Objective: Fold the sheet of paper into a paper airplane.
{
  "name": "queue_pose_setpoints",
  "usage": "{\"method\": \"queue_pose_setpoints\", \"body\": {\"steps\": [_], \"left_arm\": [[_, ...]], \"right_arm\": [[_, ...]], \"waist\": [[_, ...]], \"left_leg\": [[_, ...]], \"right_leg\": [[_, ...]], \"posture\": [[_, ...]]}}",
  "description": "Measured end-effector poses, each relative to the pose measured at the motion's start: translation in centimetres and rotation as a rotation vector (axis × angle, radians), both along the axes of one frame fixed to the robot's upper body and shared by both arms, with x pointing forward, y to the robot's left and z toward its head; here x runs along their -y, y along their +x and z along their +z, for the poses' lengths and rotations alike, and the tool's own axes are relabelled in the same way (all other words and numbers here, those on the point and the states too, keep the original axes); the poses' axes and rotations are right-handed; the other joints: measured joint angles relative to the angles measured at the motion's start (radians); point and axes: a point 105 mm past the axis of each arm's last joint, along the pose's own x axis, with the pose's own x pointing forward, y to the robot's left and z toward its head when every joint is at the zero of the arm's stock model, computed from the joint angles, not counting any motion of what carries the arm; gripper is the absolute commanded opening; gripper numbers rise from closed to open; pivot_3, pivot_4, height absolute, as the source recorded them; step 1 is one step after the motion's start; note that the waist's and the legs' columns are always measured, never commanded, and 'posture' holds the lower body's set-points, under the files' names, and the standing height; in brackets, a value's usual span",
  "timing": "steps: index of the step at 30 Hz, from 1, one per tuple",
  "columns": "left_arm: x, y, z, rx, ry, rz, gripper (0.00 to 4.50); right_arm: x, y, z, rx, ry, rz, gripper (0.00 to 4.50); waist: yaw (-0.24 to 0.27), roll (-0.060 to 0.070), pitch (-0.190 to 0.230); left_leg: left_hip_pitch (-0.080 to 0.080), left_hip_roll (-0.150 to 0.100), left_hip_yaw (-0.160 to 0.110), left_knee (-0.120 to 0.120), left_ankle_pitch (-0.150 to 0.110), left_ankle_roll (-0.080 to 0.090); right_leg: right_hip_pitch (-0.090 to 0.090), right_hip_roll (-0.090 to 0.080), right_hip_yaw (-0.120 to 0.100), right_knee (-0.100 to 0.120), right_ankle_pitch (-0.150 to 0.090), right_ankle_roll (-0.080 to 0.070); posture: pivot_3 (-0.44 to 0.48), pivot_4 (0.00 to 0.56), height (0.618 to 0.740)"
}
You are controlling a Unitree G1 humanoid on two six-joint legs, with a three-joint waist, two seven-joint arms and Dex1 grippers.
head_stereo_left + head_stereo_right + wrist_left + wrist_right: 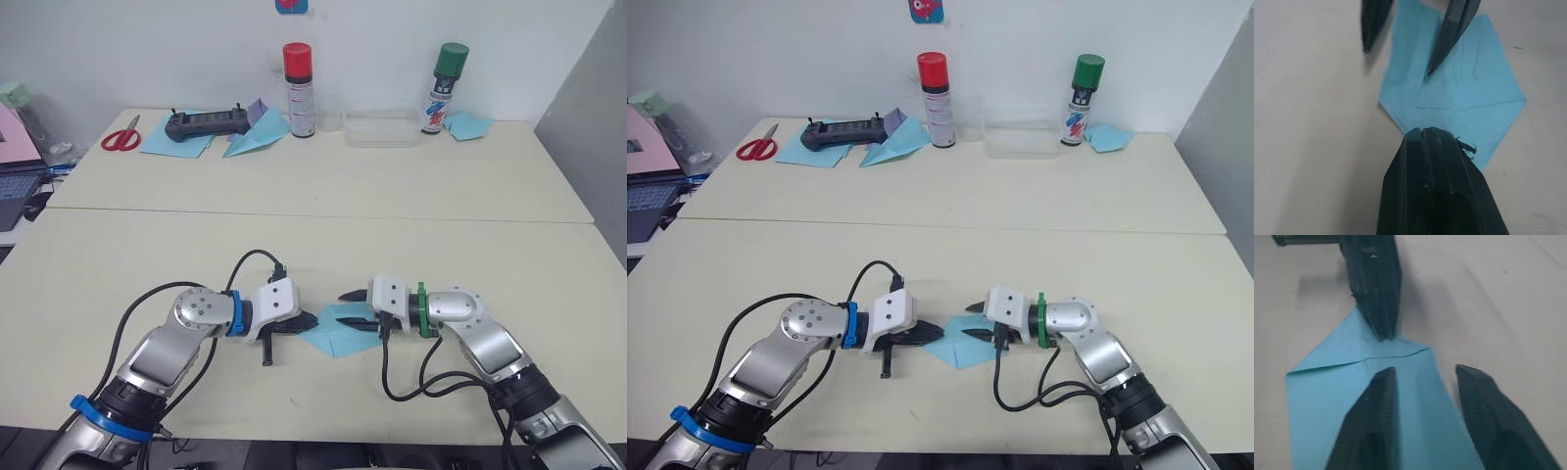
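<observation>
One sheet of paper [338,338] lay on the table [323,250] between two grippers. Left gripper [306,320] was closed, tip pressing the sheet's point; right gripper [355,308] spread open over it. Two spray cans [298,76] stood behind.

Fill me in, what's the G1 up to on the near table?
It is folding a light blue sheet of paper that lies flat, its corners already folded to a point. The left gripper, shut, presses on that tip. The right gripper is open, one finger on the paper, the other off its edge. No airplane shape yet.
</observation>
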Motion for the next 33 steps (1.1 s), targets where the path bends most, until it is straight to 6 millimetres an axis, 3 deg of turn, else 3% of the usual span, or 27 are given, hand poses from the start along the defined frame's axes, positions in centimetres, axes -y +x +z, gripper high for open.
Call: {"method": "queue_pose_setpoints", "body": {"steps": [5,8,10,11,12,14,15,18,26,33], "left_arm": [[0.1,-0.2,-0.3,-0.004,-0.014,0.006,0.00],[0.1,-0.2,-0.3,0.001,-0.018,0.007,0.00],[0.1,-0.2,-0.4,0.001,-0.021,0.007,0.00],[0.1,-0.2,-0.4,0.001,-0.021,0.007,0.00],[0.2,-0.2,-0.4,0.002,-0.023,0.007,0.00],[0.3,0.1,-0.3,0.005,-0.021,-0.005,0.00],[0.3,0.1,-0.3,0.008,-0.019,-0.013,0.00],[0.3,0.2,-0.3,0.007,-0.016,-0.019,0.00],[0.4,0.3,-0.4,0.008,-0.014,-0.029,0.00],[0.6,0.4,-0.5,0.012,-0.013,-0.038,0.00]], "right_arm": [[0.2,-0.3,4.2,0.018,0.181,0.007,3.13],[-0.4,-1.1,4.9,0.026,0.206,0.050,2.78],[-1.0,-1.7,3.7,-0.007,0.181,0.067,2.19],[-1.1,-1.8,3.3,-0.015,0.172,0.070,2.15],[-1.6,-2.2,2.0,-0.055,0.142,0.080,1.74],[-2.0,-2.3,-0.7,-0.091,0.044,0.069,1.39],[-2.0,-2.6,-1.9,-0.118,0.009,0.066,0.89],[-1.9,-2.6,-3.0,-0.131,-0.035,0.054,0.04],[-0.8,-2.6,-3.1,-0.144,-0.078,0.021,0.04],[2.2,-2.4,-3.0,-0.213,-0.108,-0.068,0.04]], "waist": [[0.000,0.000,0.000],[0.000,0.000,0.000],[0.000,0.000,-0.001],[0.000,0.000,-0.001],[0.000,0.000,0.000],[0.001,0.000,-0.002],[0.002,0.000,-0.001],[0.002,0.000,-0.002],[0.002,0.001,-0.003],[0.003,0.002,-0.006]], "left_leg": [[0.000,0.000,0.000,0.000,0.000,0.000],[0.000,0.000,0.000,0.000,0.000,0.000],[0.001,0.000,0.000,0.000,0.000,0.000],[0.001,0.000,0.000,0.000,0.000,0.000],[0.000,0.000,0.000,0.000,0.000,0.000],[0.001,0.000,0.000,0.000,0.000,0.000],[0.001,-0.001,0.000,0.000,0.000,0.000],[0.001,-0.001,0.000,0.000,0.000,0.000],[0.004,-0.001,0.000,0.000,0.000,0.000],[0.004,-0.002,0.000,0.000,0.000,0.000]], "right_leg": [[0.001,0.000,0.000,0.000,0.000,0.000],[0.001,0.000,0.000,-0.001,0.000,0.000],[0.001,0.000,0.000,-0.002,0.000,0.000],[0.001,0.000,0.000,-0.002,0.000,0.000],[0.001,0.000,0.000,-0.002,0.000,0.000],[0.002,-0.001,-0.001,-0.002,0.000,0.000],[0.002,-0.001,0.000,-0.002,0.000,0.000],[0.002,-0.001,0.000,-0.003,0.000,0.001],[0.007,-0.001,0.000,-0.006,0.001,0.001],[0.009,-0.002,0.000,-0.011,0.002,0.003]], "posture": [[0.000,0.150,0.740],[0.000,0.150,0.740],[0.000,0.150,0.740],[0.000,0.150,0.740],[0.000,0.150,0.740],[0.000,0.150,0.740],[0.000,0.150,0.740],[0.000,0.150,0.740],[0.000,0.150,0.740],[0.000,0.150,0.740]]}}
